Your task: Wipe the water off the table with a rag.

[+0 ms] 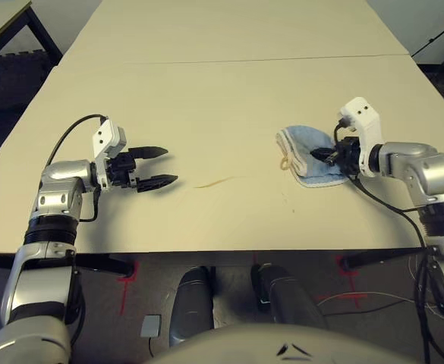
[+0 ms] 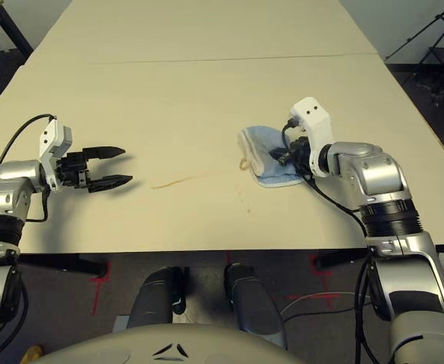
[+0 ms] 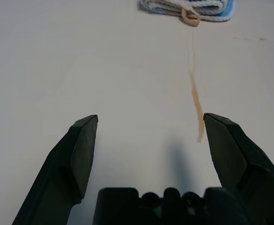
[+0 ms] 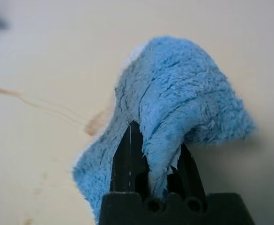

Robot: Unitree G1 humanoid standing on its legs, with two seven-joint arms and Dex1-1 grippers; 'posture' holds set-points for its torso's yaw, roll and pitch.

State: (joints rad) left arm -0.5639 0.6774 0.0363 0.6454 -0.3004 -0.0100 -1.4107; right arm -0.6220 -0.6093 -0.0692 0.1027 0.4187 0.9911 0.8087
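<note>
A robot's left gripper hangs over the near left part of a pale table, its two black fingers spread wide with nothing between them, pointing in toward the middle. A white camera mount sits on its wrist, with a black cable looping behind. Just beyond the fingertips, toward the right, a thin brownish streak of water lies on the tabletop, fading into faint lines that run toward the cloth. Farther right, a few small brownish drops dot the surface on the robot's side of the cloth.

The light-blue rag, folded, with a whitish hem and a tan loop at its left edge, rests on the table right of the streak. The right gripper is closed on it, a fold of the cloth pinched between its black fingers. No object stands between the rag and the streak.
</note>
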